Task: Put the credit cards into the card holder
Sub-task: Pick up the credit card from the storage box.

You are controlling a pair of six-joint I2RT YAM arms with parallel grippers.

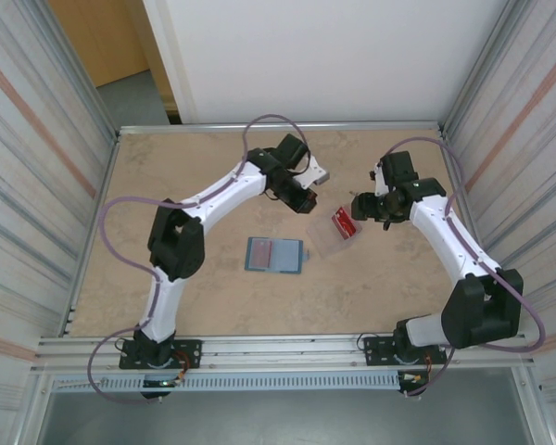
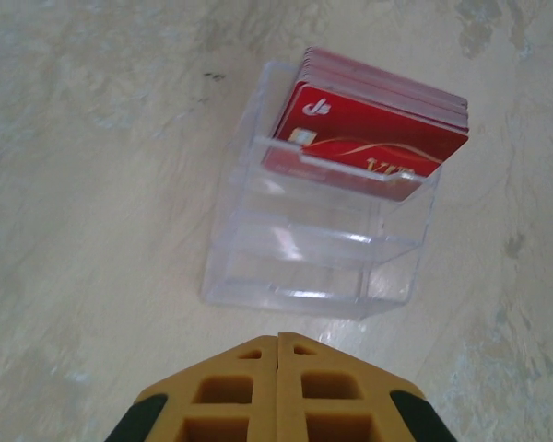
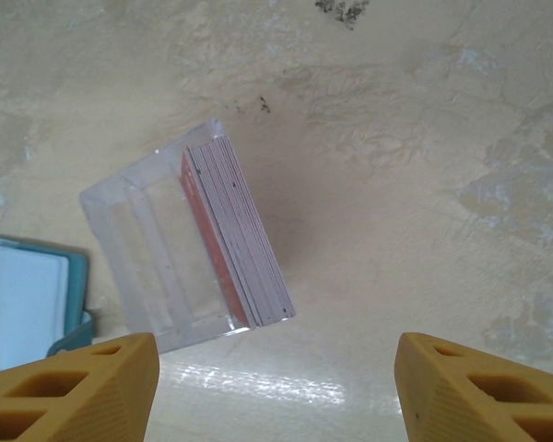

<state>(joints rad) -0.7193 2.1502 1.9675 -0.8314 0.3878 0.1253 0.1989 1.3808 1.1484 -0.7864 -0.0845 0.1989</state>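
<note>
Looking from above, I see the credit cards (image 1: pixel 343 222) standing as a red stack in the far-right end of a clear case (image 2: pixel 304 267) mid-tabletop (image 1: pixel 167 167). The card holder (image 1: pixel 274 254) lies open just left of the case and nearer, not touching it. My left pincer (image 2: pixel 276 339) is clenched on nothing beside the case. My right pincer (image 3: pixel 276 368) hangs released, jaws wide, over the cards.

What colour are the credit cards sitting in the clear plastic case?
Red, with white and gold markings on the face. The credit cards show best in the left wrist view.
</note>
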